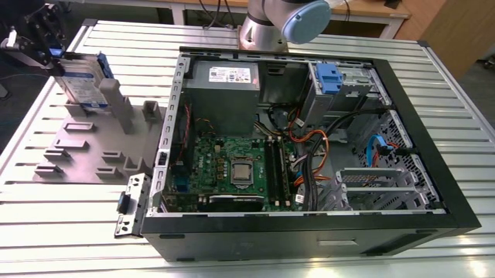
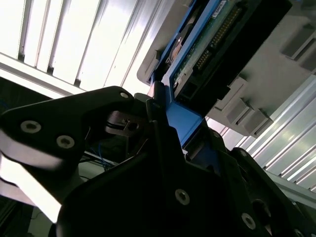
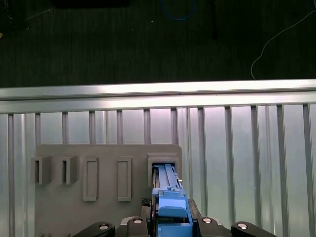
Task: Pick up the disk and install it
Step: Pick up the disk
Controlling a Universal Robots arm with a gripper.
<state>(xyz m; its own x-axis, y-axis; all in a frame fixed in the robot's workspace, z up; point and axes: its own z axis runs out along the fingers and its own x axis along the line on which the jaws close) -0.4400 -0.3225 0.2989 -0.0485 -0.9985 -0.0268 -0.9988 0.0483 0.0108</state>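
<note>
Two fingers (image 2: 165,143) pinch the disk (image 2: 205,47) between them.

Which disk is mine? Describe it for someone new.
On the exterior view's left, beside the open computer case, lies a grey slotted holder. The disk stands upright in it, blue-framed, at the gripper; the other blue carrier sits inside the case.

The slatted metal table (image 1: 46,231) ran pale and ribbed across the whole exterior view, its grooves going from side to side. Directly on it, in the left half of the frame, lay the grey slotted plastic holder (image 1: 85,150), flat on the slats. Just beside it, across the centre and right, the open black computer case (image 1: 309,237) lay on its side. At the top centre the arm's base (image 1: 259,35) stood at the table's far edge.
</note>
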